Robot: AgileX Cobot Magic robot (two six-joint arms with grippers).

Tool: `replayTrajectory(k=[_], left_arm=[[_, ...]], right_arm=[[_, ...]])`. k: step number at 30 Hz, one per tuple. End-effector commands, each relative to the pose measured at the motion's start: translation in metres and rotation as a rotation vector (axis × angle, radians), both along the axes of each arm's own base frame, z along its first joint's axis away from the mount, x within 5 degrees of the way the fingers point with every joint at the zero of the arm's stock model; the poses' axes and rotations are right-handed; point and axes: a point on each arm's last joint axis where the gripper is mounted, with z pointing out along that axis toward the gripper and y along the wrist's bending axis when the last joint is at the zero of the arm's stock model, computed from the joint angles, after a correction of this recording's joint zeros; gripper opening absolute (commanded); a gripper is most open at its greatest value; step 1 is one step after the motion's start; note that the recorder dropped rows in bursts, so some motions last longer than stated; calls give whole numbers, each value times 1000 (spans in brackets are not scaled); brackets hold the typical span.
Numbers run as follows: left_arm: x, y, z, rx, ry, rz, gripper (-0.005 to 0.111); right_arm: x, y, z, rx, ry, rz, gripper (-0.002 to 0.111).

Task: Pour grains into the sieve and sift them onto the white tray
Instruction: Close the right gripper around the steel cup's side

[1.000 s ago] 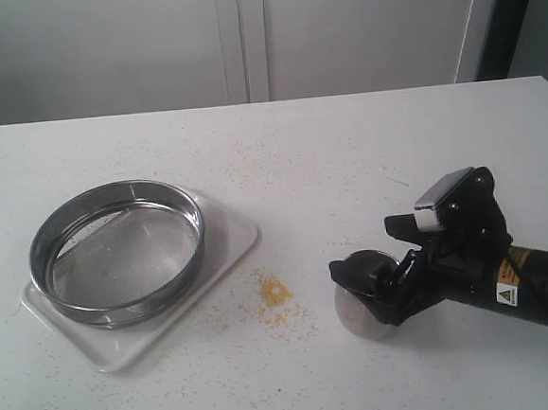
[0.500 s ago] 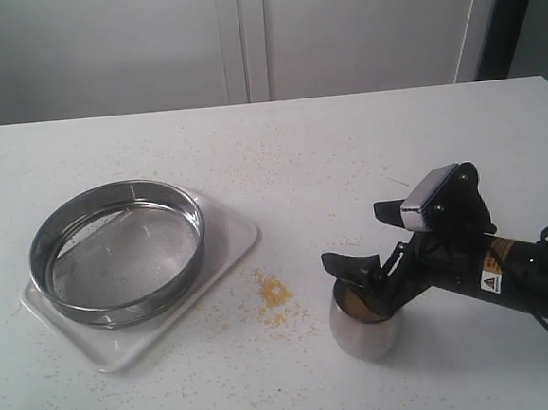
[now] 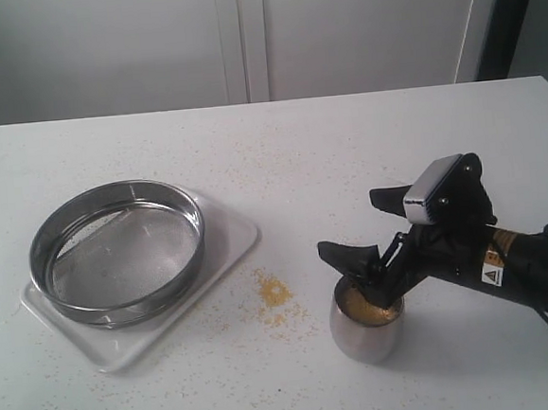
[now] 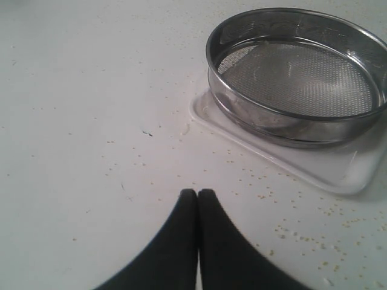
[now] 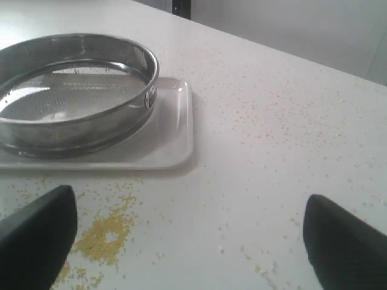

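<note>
My left pincer (image 4: 198, 194) is clenched, its two black fingers pressed flat together with nothing between them. It hangs low over the white table (image 3: 344, 133), short of the tray's corner, and it is out of sight in the exterior view.

The sieve (image 3: 116, 251) sits upright on the white tray (image 3: 236, 234) at the left of the table and covers most of it. One tray corner shows bare toward the middle.

Loose grains (image 3: 273, 292) lie in a small yellow heap on the table just past that corner, between the tray and the steel cup (image 3: 365, 335). Thinner specks are scattered widely around it.

The cup stands upright to the right of the heap, with more yellow grains filling it close to the rim.

My right pincer (image 3: 351, 224) is released, jaws spread wide and grasping nothing. It hovers level just above and behind the cup's rim, pointing left toward the sieve. I cannot tell whether it touches the rim. My right arm stretches in low from the right edge. Only the heap lies between cup and tray.
</note>
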Motion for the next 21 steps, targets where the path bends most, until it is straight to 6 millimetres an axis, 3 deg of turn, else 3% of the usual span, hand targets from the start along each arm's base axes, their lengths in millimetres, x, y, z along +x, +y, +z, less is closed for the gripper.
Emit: replayTrajectory(k=[1, 11, 16, 21], left_arm=[[0, 0, -1, -6, -1, 1, 0], [0, 0, -1, -6, -1, 1, 0], [0, 0, -1, -6, -1, 1, 0], [0, 0, -1, -6, -1, 1, 0]], right_arm=[[-5, 3, 17, 75, 1, 31, 94], [-26, 11, 21, 40, 143, 227, 94], [-30, 11, 25, 22, 159, 250, 94], [-37, 8, 14, -60, 217, 242, 94]])
